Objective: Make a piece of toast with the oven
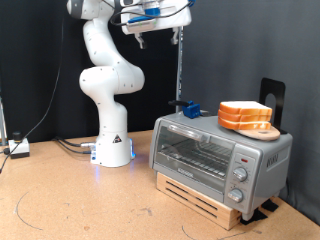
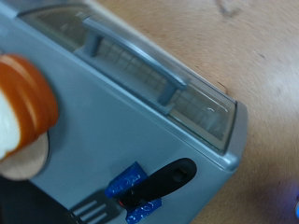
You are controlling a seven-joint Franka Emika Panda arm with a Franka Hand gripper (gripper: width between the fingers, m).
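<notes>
The oven (image 1: 215, 160) is a silver-grey toaster oven on a wooden crate at the exterior view's right. Its glass door is shut, and a column of knobs (image 1: 238, 178) runs down its front. On its roof sits a round wooden board with a stack of bread slices (image 1: 246, 116). No single piece of toast lies apart from that stack. My gripper (image 1: 157, 36) hangs high above the oven's left end, its two fingers apart and nothing between them. The wrist view looks down on the oven's roof (image 2: 112, 121), its bar handle (image 2: 131, 58) and the bread (image 2: 23, 107). No fingers show there.
A black-handled spatula with blue tape (image 2: 145, 191) (image 1: 188, 108) lies on the oven's roof, beside the bread. A black stand (image 1: 272, 95) rises behind the oven. The white arm's base (image 1: 112, 150) stands on the wooden table at the oven's left, with cables trailing left.
</notes>
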